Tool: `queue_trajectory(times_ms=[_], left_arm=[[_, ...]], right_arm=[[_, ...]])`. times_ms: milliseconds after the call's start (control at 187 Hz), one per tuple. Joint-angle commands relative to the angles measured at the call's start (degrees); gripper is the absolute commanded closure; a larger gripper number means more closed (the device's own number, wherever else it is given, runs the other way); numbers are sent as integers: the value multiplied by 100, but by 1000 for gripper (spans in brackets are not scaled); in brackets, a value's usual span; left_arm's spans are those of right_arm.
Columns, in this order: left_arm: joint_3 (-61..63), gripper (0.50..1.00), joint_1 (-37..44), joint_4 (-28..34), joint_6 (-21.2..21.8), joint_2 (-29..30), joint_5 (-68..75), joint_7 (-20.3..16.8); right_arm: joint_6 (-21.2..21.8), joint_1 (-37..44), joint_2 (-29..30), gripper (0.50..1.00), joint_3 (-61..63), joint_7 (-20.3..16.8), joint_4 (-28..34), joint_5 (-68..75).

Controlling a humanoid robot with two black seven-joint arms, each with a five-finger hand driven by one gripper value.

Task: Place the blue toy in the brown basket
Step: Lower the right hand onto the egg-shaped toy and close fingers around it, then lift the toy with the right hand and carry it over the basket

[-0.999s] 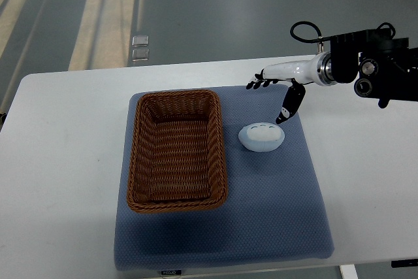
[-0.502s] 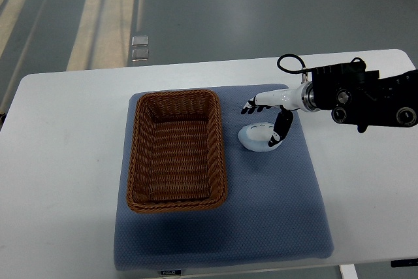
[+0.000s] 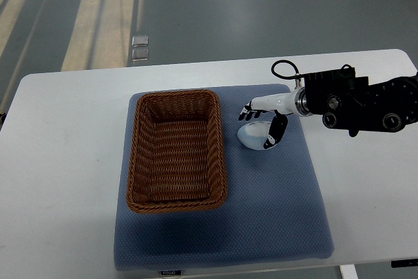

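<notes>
The pale blue egg-shaped toy (image 3: 252, 137) lies on the blue mat (image 3: 274, 213), just right of the brown wicker basket (image 3: 132, 155), which holds nothing. My right hand (image 3: 258, 128) reaches in from the right and hovers over the toy. Its fingers (image 3: 247, 113) are spread above the toy's far left side, and the thumb lies down its right side. The hand covers the toy's upper right part, and I cannot see a closed grip. The left arm does not show.
The mat lies on a white table (image 3: 65, 161). The black forearm housing (image 3: 356, 101) with a looped cable stretches over the table's right side. Grey floor lies beyond the far edge.
My right hand has moved left and down from beyond the toy's upper right until it straddles the toy. The toy and basket have stayed where they were.
</notes>
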Motion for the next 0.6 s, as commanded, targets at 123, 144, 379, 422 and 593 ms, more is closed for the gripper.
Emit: queue_trajectory(times_ms=[123, 144, 379, 422, 593], left_arm=[[0, 500, 0, 0, 0, 0, 0, 0], [0, 500, 0, 0, 0, 0, 0, 0], [0, 500, 0, 0, 0, 0, 0, 0], [0, 500, 0, 0, 0, 0, 0, 0], [8, 500, 0, 0, 0, 0, 0, 0]], right_arm=[[27, -71, 42, 746, 0, 23, 10, -89], [27, -71, 42, 767, 0, 23, 1, -98], [107, -36, 25, 1000, 35, 23, 10, -72], [124, -10, 7, 1000, 52, 23, 1, -72], [142, 122, -72, 1000, 70, 23, 1, -54]])
